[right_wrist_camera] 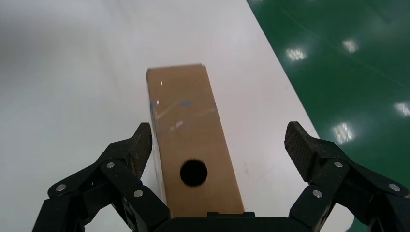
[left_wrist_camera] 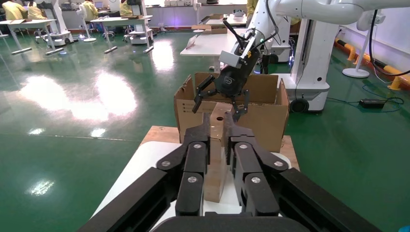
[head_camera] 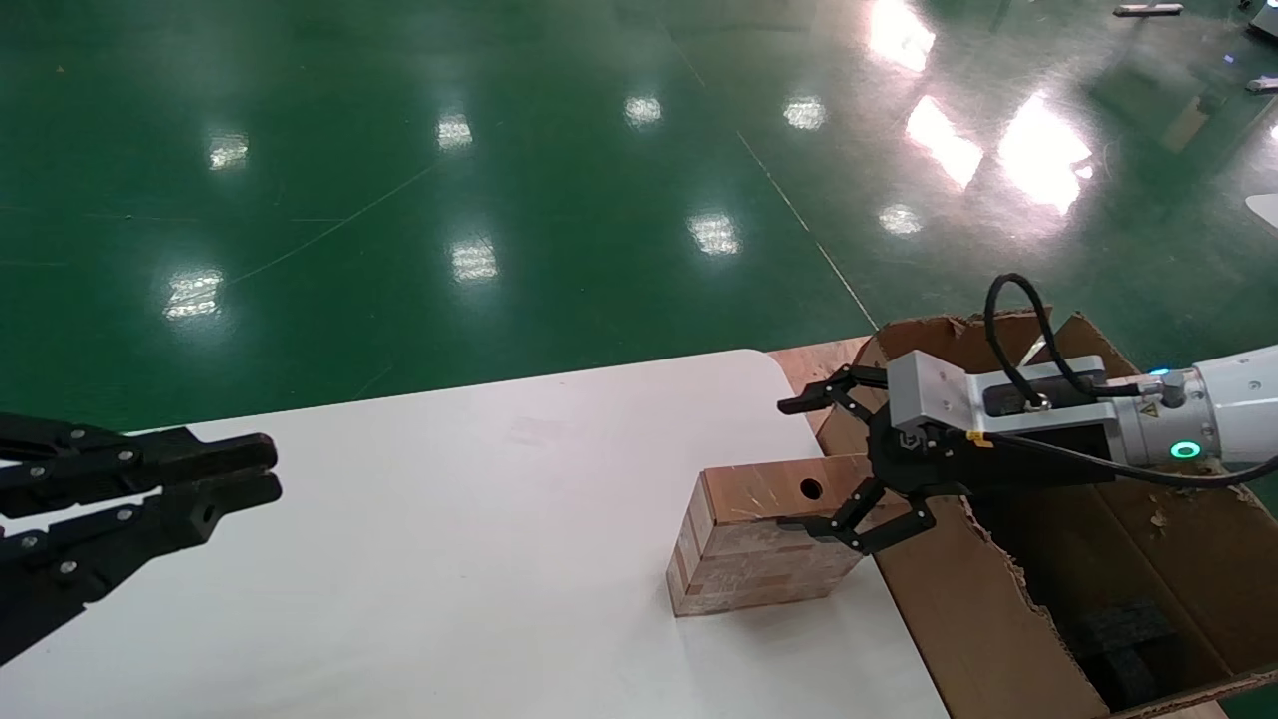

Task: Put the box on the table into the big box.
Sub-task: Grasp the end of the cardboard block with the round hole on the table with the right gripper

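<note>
The small brown box (head_camera: 759, 544) lies on the white table (head_camera: 469, 579) near its right edge, its round hole facing up. My right gripper (head_camera: 799, 464) is open and straddles the box's end nearest the big box (head_camera: 958, 609). In the right wrist view the box (right_wrist_camera: 186, 121) sits between the spread fingers of that gripper (right_wrist_camera: 218, 137), close to one fingertip (right_wrist_camera: 141, 142) and well apart from the other. My left gripper (head_camera: 270, 477) hovers over the table's left side, fingers close together with nothing between them. It points at the box (left_wrist_camera: 212, 166).
The big box (left_wrist_camera: 263, 121) stands against the table's right edge on a wooden board (head_camera: 814, 361), with black foam (head_camera: 1128, 639) inside and ragged flaps. Green floor surrounds the table. Other tables and a robot base (left_wrist_camera: 314, 58) stand beyond.
</note>
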Controlling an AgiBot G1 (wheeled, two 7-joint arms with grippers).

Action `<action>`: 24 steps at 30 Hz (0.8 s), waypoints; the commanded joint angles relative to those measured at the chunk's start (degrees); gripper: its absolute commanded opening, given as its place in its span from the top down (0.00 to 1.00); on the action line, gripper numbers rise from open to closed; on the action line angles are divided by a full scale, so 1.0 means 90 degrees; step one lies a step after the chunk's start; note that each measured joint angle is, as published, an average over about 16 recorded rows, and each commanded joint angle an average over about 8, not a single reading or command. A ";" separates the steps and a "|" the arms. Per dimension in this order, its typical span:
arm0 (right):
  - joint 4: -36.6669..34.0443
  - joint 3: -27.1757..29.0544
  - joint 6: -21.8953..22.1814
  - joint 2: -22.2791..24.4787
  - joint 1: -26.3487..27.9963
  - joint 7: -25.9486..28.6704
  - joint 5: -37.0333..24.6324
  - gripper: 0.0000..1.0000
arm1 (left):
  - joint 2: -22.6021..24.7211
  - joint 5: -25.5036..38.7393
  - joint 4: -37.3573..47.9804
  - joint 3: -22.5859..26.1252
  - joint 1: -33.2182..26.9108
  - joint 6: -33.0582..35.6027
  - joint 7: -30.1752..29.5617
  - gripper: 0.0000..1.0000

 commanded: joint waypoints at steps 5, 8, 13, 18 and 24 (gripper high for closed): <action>-0.0106 -0.0350 -0.0017 0.0035 0.0089 -0.0035 0.0194 0.00 | 0.0000 0.0000 0.0000 0.0000 0.0000 0.0000 0.0000 1.00; -0.0078 -0.0525 -0.0019 0.0065 0.0100 -0.0033 0.0350 0.00 | 0.0000 0.0000 0.0000 0.0000 0.0000 0.0000 0.0000 1.00; -0.0040 -0.0820 -0.0017 0.0133 0.0119 -0.0051 0.0581 0.00 | 0.0000 0.0000 0.0000 0.0001 0.0000 0.0000 0.0000 1.00; -0.0064 -0.1102 -0.0009 0.0190 0.0165 -0.0095 0.0754 0.00 | 0.0000 -0.0001 0.0000 0.0001 0.0000 0.0000 0.0000 1.00; -0.0182 -0.1416 0.0002 0.0191 0.0281 -0.0197 0.0874 0.00 | 0.0000 -0.0001 0.0000 0.0001 0.0000 0.0000 0.0001 1.00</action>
